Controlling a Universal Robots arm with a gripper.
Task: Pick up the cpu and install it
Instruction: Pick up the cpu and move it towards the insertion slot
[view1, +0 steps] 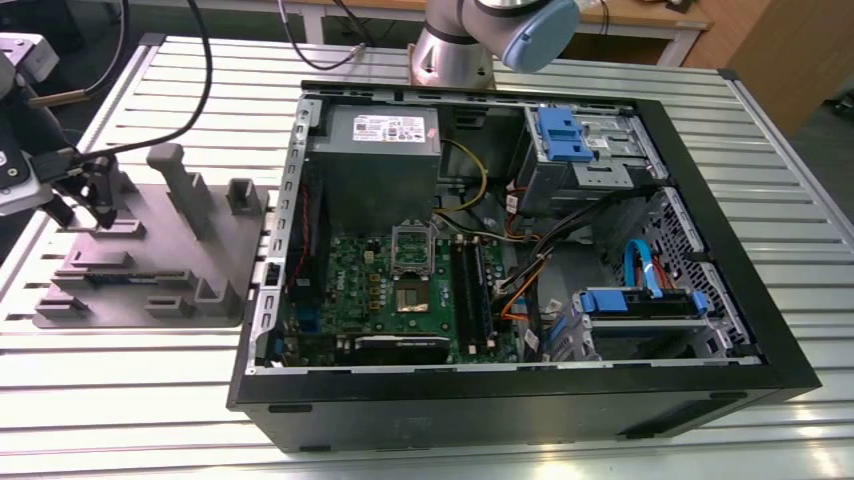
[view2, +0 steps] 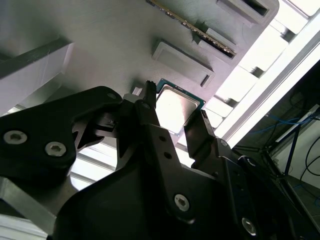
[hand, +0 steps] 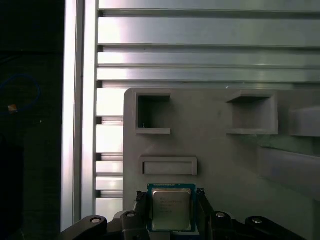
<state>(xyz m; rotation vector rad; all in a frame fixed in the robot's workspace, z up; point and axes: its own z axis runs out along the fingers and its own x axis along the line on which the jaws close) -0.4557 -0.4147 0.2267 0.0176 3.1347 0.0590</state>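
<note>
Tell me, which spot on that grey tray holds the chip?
None: the cpu is held between the fingers of the end effector, next to the narrow slot. The two square pockets beyond it hold nothing.

The arm is a silver-grey tube with a pale blue cap on its joint. The gripper is matt black, built of angular links pinned with bright silver screws. Black cables trail toward it, possibly its own wiring.
</note>
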